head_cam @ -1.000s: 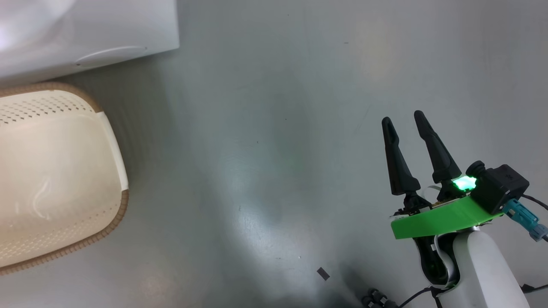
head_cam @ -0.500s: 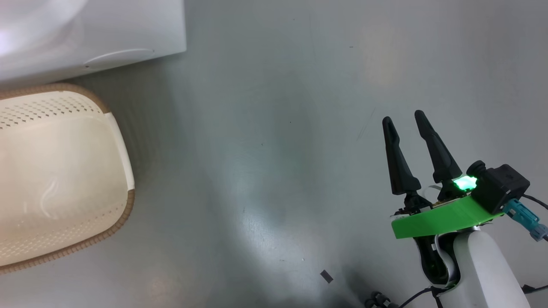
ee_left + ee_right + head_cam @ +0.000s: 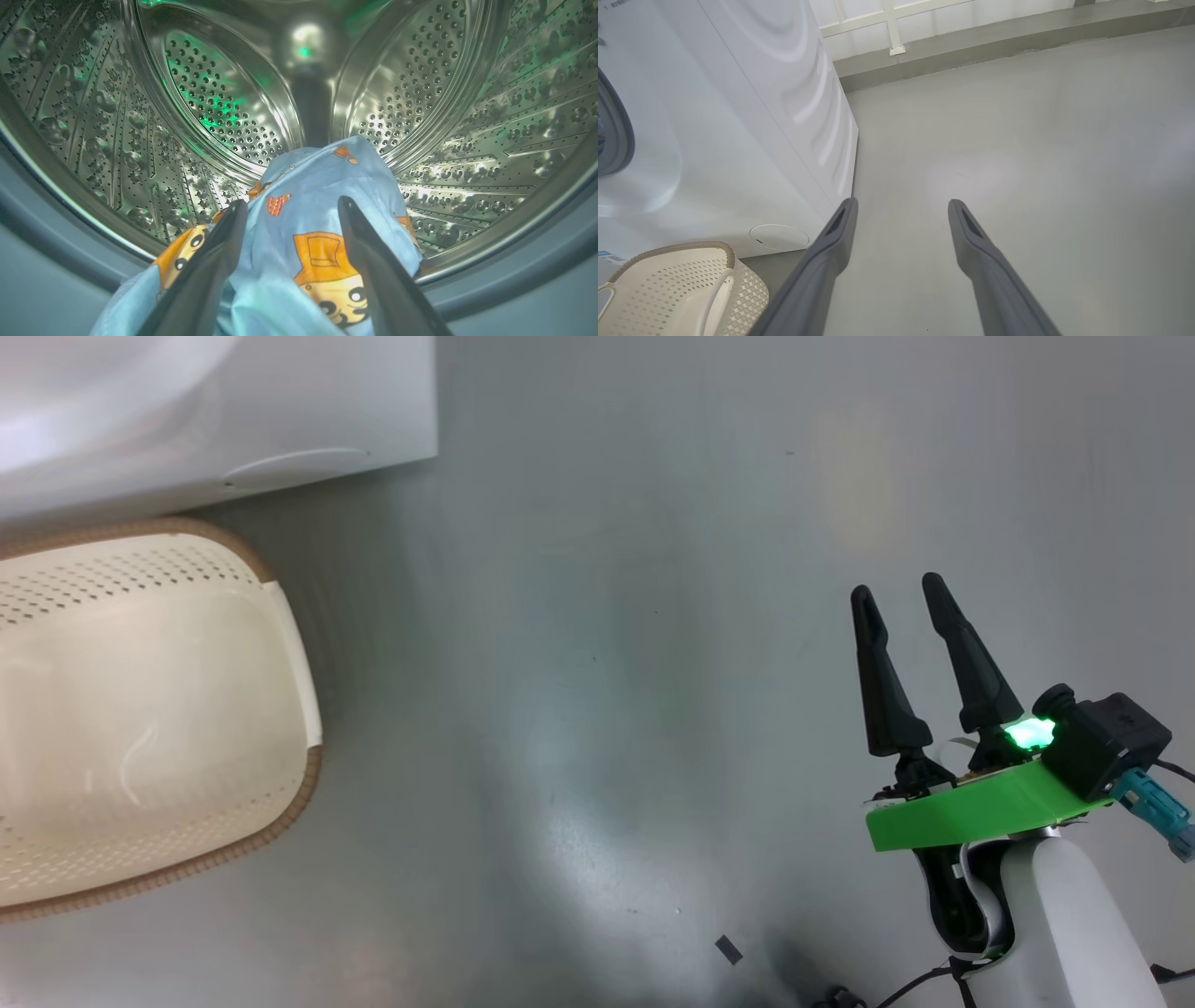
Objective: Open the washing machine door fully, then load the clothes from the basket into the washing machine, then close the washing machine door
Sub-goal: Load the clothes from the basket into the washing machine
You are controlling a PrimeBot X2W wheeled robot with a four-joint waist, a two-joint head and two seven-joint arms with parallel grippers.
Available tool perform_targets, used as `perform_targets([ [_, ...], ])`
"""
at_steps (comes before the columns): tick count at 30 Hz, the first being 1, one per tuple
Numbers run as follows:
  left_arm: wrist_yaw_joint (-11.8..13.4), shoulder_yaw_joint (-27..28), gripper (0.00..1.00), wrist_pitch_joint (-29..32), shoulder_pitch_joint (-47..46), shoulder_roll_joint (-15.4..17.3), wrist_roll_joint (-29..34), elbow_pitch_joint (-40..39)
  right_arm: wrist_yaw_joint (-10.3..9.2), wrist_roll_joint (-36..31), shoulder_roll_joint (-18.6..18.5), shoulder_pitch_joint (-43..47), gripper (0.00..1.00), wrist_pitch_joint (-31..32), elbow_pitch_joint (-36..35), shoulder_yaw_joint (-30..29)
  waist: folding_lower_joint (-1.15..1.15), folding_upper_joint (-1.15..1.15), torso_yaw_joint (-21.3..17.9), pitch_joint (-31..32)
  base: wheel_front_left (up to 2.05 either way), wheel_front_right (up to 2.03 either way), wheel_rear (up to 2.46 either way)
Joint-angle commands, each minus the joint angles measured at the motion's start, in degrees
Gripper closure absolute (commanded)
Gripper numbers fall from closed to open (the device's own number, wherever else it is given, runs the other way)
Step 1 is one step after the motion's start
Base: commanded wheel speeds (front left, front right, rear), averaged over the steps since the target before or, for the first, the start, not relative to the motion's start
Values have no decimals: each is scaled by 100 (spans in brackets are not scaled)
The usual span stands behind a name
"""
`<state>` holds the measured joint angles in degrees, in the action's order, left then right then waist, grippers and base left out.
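Perforated steel drum (image 3: 224, 102) walls curve around the left gripper (image 3: 292, 205), its fingers apart and the light-blue cartoon-print clothes (image 3: 322, 186) lying slack between and just beyond them, one edge sagging toward the grey gasket (image 3: 56, 252) below. Soft, light and limp, the fabric would likely bunch rather than slide; a gathered fold at its middle looks the surest hold. The right gripper (image 3: 897, 588), also spread, hangs over grey floor (image 3: 607, 663), the basket (image 3: 303, 681) well to its left.

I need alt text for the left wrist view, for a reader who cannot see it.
The left gripper, fingers spread open, points into the steel drum of the washing machine. Light-blue clothes printed with orange cartoon figures lie between the fingers at the drum's front edge.
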<state>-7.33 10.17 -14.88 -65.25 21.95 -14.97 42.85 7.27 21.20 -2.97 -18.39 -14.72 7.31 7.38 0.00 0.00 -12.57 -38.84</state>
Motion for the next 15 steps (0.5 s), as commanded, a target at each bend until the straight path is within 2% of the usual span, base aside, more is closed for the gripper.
perform_targets([
  [1,-15,130,0,-12,261,248,-6,-236,22,-61,9,47,0,-28,-144,45,0,0,65,62,0,0,0],
  [15,-15,74,0,-12,1431,-126,-216,-1056,22,-193,-35,97,0,-28,-135,-62,0,0,341,343,0,0,0],
])
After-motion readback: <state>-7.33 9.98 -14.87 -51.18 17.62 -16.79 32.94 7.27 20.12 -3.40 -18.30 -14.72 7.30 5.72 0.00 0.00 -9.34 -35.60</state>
